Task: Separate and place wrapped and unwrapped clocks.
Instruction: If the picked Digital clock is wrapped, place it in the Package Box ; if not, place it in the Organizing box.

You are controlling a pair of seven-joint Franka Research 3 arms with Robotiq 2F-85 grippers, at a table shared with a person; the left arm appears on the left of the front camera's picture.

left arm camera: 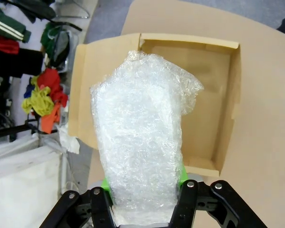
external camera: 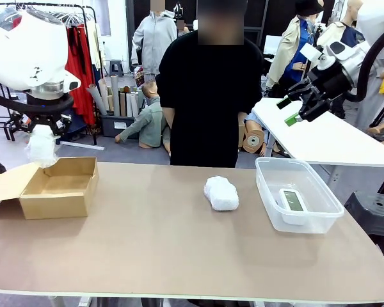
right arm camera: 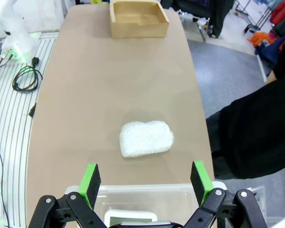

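My left gripper (external camera: 43, 128) hangs above the far left of the table, shut on a wrapped clock (external camera: 41, 147) in crinkly white wrap; in the left wrist view this bundle (left arm camera: 140, 137) stands between the green pads, over the open cardboard box (left arm camera: 213, 95). Near the table's middle lies a second wrapped clock (external camera: 221, 193), also seen as a white bundle (right arm camera: 146, 138) below my right gripper (right arm camera: 147, 178). That right gripper (external camera: 288, 110) is raised at the far right, open and empty. The bare white clock (external camera: 293, 201) lies inside the clear tub (external camera: 269, 192).
The brown cardboard box (external camera: 57, 188) sits at the table's left with a flap (external camera: 9, 182) folded outward. A person in black stands at the far edge behind the middle (external camera: 208, 96). A white side table (external camera: 333, 137) is at the right rear.
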